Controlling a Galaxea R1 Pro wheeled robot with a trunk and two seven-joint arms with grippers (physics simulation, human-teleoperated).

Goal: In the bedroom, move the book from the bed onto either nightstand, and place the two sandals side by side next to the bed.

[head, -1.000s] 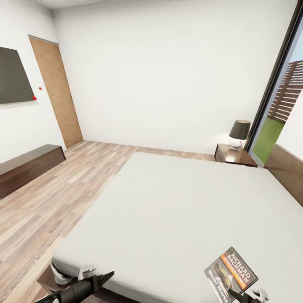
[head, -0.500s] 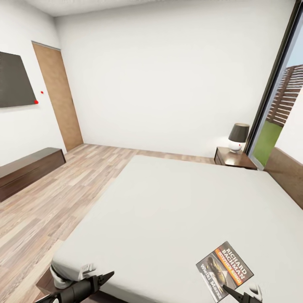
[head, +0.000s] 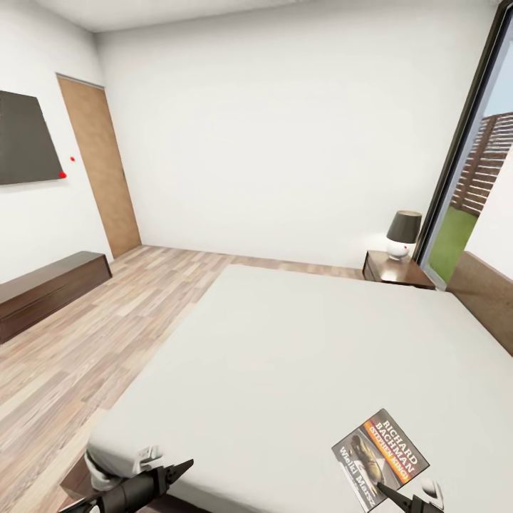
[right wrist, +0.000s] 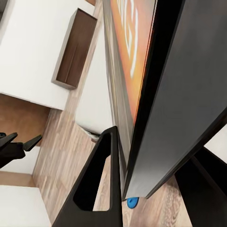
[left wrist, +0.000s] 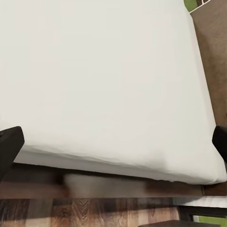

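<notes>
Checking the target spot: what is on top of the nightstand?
A lamp with a dark shade and white base stands on the nightstand, toward its back. The wood in front looks bare; whatever sits behind the lamp is hidden.

Our left gripper [head: 167, 476] has black, pointed, wedge-shaped fingers on a dark, rounded cylindrical wrist, with a pale grey-white arm segment behind it. Our right gripper [head: 399, 496] shows a slim black pointed fingertip and a whitish rounded part beside it. Up close, its fingers [right wrist: 97, 189] are flat matte black, one with a triangular cut-out.
</notes>
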